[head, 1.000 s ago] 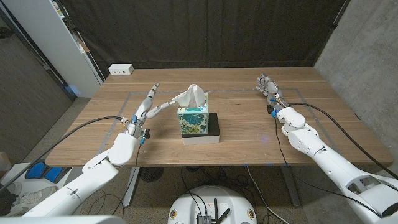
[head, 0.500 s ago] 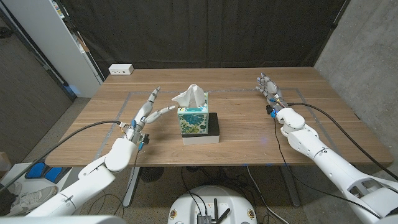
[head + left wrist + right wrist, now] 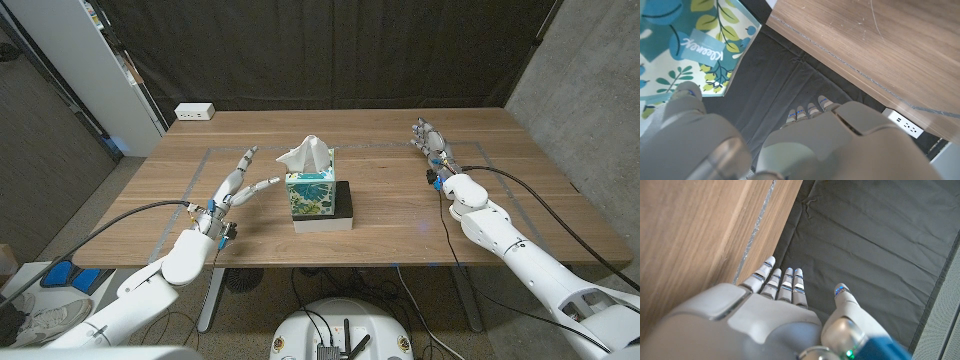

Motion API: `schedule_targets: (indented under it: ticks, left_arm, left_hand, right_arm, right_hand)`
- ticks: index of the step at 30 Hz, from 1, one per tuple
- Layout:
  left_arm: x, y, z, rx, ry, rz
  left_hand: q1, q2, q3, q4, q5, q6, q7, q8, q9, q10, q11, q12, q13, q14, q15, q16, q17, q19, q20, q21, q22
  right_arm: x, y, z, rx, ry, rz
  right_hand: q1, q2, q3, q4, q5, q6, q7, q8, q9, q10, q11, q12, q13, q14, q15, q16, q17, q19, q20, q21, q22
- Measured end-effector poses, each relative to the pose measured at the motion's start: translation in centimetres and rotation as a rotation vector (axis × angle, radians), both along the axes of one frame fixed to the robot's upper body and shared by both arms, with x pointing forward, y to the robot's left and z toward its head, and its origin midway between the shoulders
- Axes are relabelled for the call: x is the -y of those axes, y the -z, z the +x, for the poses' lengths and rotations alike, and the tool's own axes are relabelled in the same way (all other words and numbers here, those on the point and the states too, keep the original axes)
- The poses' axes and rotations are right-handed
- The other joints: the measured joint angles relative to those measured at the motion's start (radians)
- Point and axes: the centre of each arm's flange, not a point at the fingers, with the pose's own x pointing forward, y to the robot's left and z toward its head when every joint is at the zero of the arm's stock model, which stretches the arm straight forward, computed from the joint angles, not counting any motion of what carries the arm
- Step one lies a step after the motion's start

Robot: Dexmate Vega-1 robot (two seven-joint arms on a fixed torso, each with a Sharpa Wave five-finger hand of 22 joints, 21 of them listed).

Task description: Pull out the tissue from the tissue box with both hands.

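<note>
A teal floral tissue box [image 3: 310, 193] stands at the middle of the wooden table [image 3: 390, 205], with a white tissue [image 3: 307, 155] sticking up from its top. In the left wrist view the box [image 3: 685, 45] shows its leaf print and brand label. My left hand [image 3: 237, 182] is to the left of the box, fingers spread and apart from it, holding nothing. My right hand [image 3: 432, 143] stands far to the right near the table's back, fingers straight and empty. The wrist views show the palm sides of my left hand [image 3: 805, 145] and right hand [image 3: 775, 315].
A black block [image 3: 343, 201] sits under the box on a white base. A white power strip [image 3: 194, 112] lies at the table's back left corner. A dark curtain [image 3: 330, 50] hangs behind the table. Faint tape lines mark the tabletop.
My left hand has drawn back from the tissue box, toward me and to the left. The right hand has stayed where it was. The tissue has not moved.
</note>
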Motion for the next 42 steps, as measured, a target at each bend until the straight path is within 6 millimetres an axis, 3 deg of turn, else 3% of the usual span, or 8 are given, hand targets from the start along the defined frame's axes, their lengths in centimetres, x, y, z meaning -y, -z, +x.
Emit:
schedule_targets:
  ticks: [31, 42]
  left_arm:
    - [0.1, 2.1, -2.6, -0.034, 0.071, 0.047]
    - [-0.4, 2.4, -3.2, -0.046, 0.082, 0.076]
  left_hand:
    - [0.008, 0.000, -0.033, 0.006, 0.015, -0.003, -0.009, 0.000, 0.000, -0.004, -0.004, 0.000, 0.000, 0.002, -0.009, 0.004, 0.000, 0.013, -0.002, 0.006, 0.000]
    - [0.021, 0.006, -0.055, 0.008, 0.015, 0.000, -0.011, 0.025, 0.000, -0.004, -0.004, 0.008, 0.000, 0.001, -0.016, 0.012, 0.000, 0.053, -0.002, 0.014, 0.000]
  right_arm:
    - [-1.4, 0.4, -1.4, 0.004, 0.010, -0.005]
    - [-1.8, 0.5, -1.7, 0.005, 0.023, -0.009]
  right_hand:
    - [-0.009, 0.009, -0.004, -0.013, 0.000, -0.004, 0.004, 0.000, 0.000, 0.000, 0.000, 0.001, 0.000, 0.000, 0.000, 0.000, -0.005, 0.006, 0.006, -0.008, 0.000]
    - [-0.009, 0.009, -0.004, -0.013, 0.000, -0.004, 0.004, 0.000, 0.000, 0.000, 0.000, 0.001, 0.000, 0.000, 0.000, 0.000, -0.009, 0.006, 0.006, -0.015, 0.000]
